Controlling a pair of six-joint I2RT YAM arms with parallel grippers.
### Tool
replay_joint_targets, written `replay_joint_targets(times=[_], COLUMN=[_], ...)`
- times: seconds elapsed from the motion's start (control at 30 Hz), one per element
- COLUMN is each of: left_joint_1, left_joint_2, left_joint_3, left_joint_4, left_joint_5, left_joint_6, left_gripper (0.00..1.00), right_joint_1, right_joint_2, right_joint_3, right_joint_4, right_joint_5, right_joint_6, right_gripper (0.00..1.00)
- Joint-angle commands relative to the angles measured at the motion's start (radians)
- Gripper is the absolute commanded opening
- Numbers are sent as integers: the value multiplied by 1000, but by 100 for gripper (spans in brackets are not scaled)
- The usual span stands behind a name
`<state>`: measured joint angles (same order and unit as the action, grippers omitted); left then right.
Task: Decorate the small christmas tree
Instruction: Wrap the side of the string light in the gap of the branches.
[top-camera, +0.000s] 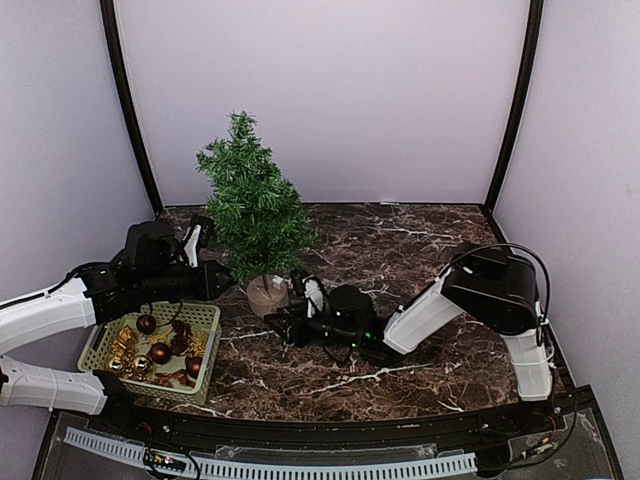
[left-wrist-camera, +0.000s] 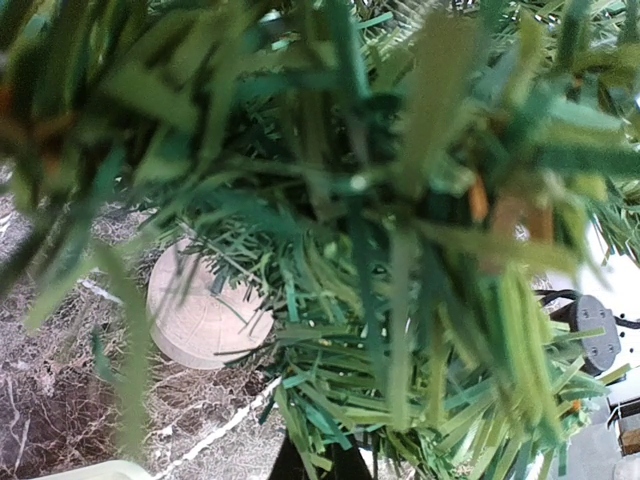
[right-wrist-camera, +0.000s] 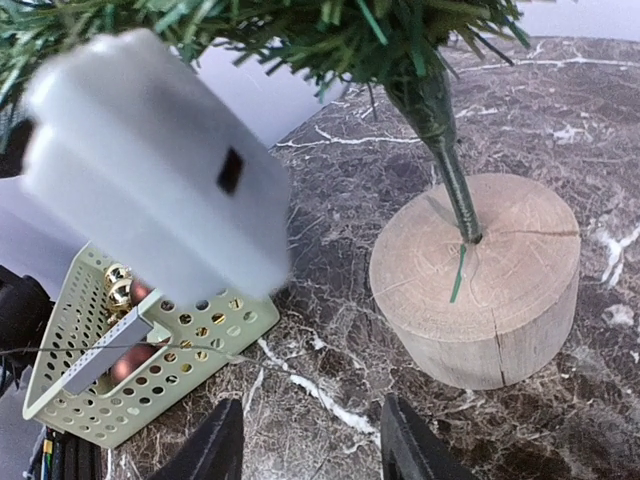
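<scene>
Tree stands upright mid-left on the tabletop, base flat on the marble, just right of the basket w/ ornaments. L gripper is pushed into the lower branches on the tree's left side, jaws clenched. It's prob. hanging smth there, but needles fill its wrist view, so can't tell what, if anything, is pinched. R gripper sits low, just beside the base, jaws apart w/ nothing between — likely placed to steady the base so the tree doesn't tip.
</scene>
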<state>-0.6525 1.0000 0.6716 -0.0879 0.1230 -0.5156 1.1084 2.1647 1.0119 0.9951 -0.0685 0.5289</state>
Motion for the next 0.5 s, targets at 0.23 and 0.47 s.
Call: replay_joint_targets(times=[0.23,0.47], left_joint_1=[7,7], left_joint_2=[-23,-27], left_joint_3=[19,19], left_joint_4=[30,25], left_joint_5=[14,3], left_joint_6=[3,2], left_gripper=[0,0], right_joint_1=[15,17], right_joint_2=[78,50], right_joint_3=[100,50], right_joint_4=[18,39], right_joint_5=[54,126], right_joint_6=[-15,-1], right_gripper=[33,2])
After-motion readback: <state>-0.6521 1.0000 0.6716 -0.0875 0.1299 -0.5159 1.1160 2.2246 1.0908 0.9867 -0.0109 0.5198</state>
